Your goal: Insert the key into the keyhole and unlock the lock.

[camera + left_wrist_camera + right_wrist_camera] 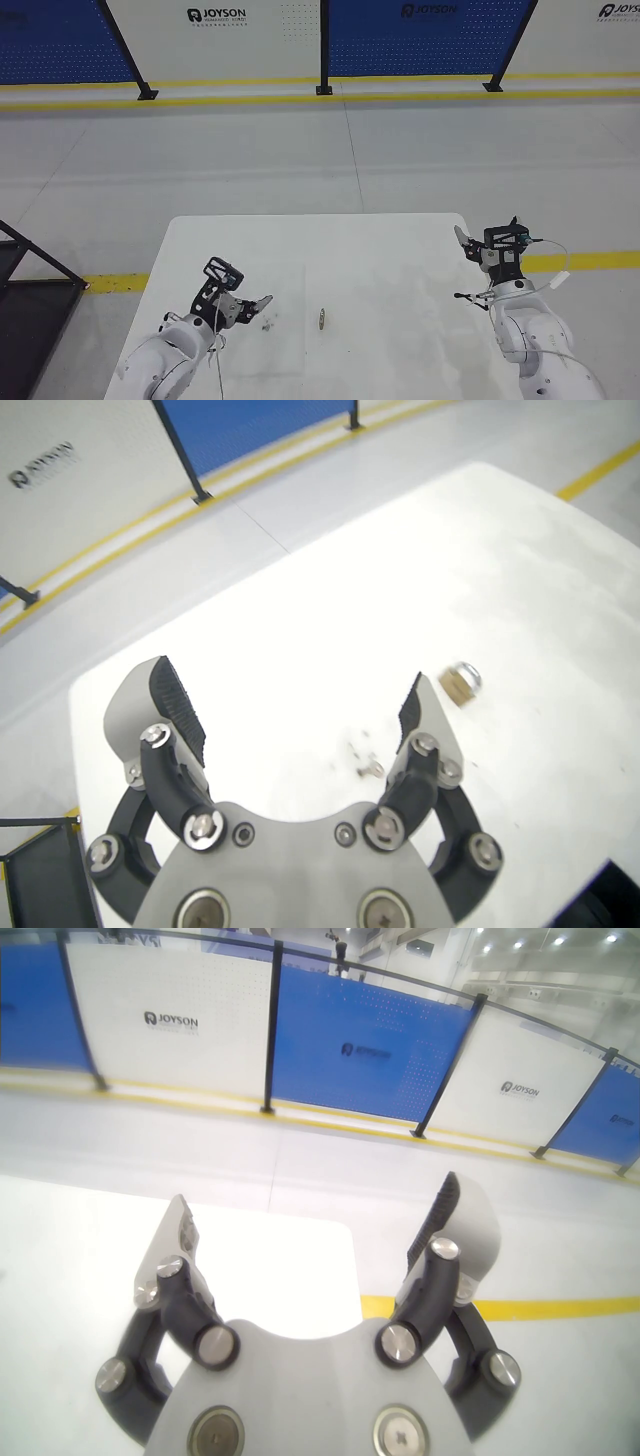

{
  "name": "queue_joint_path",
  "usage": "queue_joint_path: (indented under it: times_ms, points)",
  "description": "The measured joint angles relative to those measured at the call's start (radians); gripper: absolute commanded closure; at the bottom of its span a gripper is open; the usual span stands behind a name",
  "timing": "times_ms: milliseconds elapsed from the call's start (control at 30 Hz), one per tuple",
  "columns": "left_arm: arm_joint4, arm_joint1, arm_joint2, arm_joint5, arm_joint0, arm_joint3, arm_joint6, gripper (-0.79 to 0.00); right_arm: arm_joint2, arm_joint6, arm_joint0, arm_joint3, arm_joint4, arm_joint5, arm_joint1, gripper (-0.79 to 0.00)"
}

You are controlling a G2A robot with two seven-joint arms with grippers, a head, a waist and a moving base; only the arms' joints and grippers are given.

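A small brass padlock [321, 318] with a silver shackle lies near the middle of the white table [380, 250]; the left wrist view shows the padlock [461, 686] just beyond one fingertip. A small silver key [372, 770] lies on the table close to my left gripper [292, 695], which is open and empty; in the top view the key [266, 323] sits right beside that left gripper [250, 303]. My right gripper [320, 1218] is open and empty above the table's far right corner, seen from above as the right gripper [478, 250].
A dark metal frame [30, 280] stands off the table's left side. Beyond the table lie grey floor, yellow floor lines [590, 262] and blue and white fence panels [420, 35].
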Motion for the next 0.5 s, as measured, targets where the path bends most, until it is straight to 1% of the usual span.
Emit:
queue_joint_path:
  times_ms: [133, 233, 300, 400, 500]
  points:
    - [0.017, -0.004, 0.08, -0.002, -0.031, 0.035, -0.124, -0.785, 0.0, 0.0, 0.0, 0.0, 0.0, 0.0, 0.0, -0.785]
    - [-0.039, -0.01, 0.128, 0.017, -0.066, 0.073, -0.186, -0.785, 0.0, 0.0, 0.0, 0.0, 0.0, 0.0, 0.0, -0.785]
    - [-0.076, -0.014, 0.148, 0.063, -0.097, 0.098, -0.249, -0.785, 0.0, 0.0, 0.0, 0.0, 0.0, 0.0, 0.0, -0.785]
    - [-0.037, -0.02, 0.187, 0.146, -0.133, 0.123, -0.325, -0.785, 0.0, 0.0, 0.0, 0.0, 0.0, 0.0, 0.0, -0.785]
    - [0.044, -0.023, 0.222, 0.215, -0.145, 0.142, -0.341, -0.785, 0.0, 0.0, 0.0, 0.0, 0.0, 0.0, 0.0, -0.785]
